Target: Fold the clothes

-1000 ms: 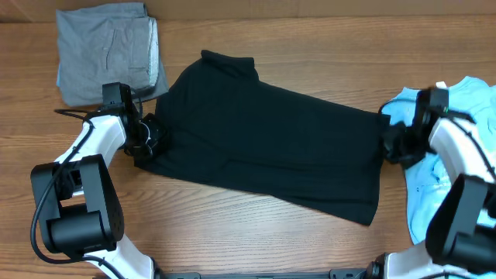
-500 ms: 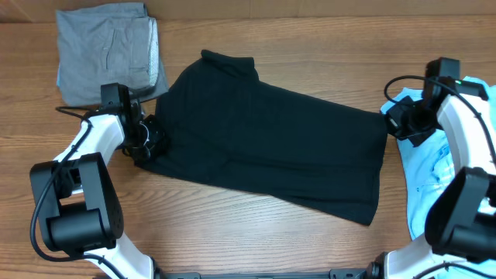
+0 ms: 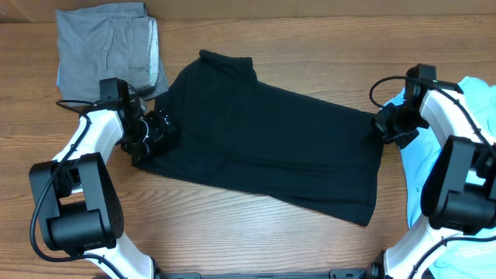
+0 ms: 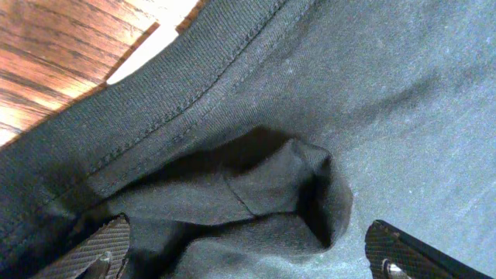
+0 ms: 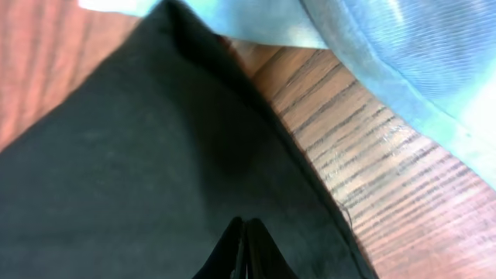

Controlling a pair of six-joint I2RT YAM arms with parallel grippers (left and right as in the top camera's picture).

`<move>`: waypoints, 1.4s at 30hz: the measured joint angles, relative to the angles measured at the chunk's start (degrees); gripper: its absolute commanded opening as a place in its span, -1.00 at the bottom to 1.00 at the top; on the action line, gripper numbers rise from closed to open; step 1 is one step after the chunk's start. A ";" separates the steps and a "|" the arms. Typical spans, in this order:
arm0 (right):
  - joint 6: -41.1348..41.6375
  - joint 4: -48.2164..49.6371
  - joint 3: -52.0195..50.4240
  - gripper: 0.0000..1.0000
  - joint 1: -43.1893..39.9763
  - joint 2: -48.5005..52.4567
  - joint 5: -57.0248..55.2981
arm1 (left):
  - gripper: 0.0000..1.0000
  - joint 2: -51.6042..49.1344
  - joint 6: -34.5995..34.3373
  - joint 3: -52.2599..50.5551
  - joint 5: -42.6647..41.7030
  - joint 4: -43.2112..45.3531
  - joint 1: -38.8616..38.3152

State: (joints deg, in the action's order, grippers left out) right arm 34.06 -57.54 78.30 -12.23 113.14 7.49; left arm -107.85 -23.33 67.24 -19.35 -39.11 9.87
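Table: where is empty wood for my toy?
Bare wooden table shows above the black T-shirt, between the grey folded garment and light-blue tee, and below it, at the near edge. Crowded: shirt ends, at left claw and right claw.

Left wrist view. I see the left gripper point(image 4: 248, 260) with jaws wide apart, a fingertip point(image 4: 93, 252) in each lower corner. A raised fold point(image 4: 287, 182) of the black T-shirt point(image 4: 387, 93) lies between them. Its stitched hem point(image 4: 178, 85) runs above, and the wooden counter point(image 4: 54, 46) shows at upper left.
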 measured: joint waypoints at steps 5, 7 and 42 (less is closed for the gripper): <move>0.02 1.07 0.00 -0.92 0.70 2.10 -0.04 | 1.00 0.00 0.00 0.00 0.02 0.00 0.00; 0.02 1.62 0.00 -0.92 1.03 2.84 -0.04 | 1.00 0.00 0.00 0.00 0.02 0.00 0.00; 0.44 19.08 3.41 -0.92 0.85 7.56 1.16 | 1.00 0.00 -2.51 0.00 -0.68 0.07 -0.02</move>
State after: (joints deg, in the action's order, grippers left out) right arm 34.50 -38.46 81.71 -11.38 120.70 8.64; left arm -107.85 -25.85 67.24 -20.03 -39.05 9.85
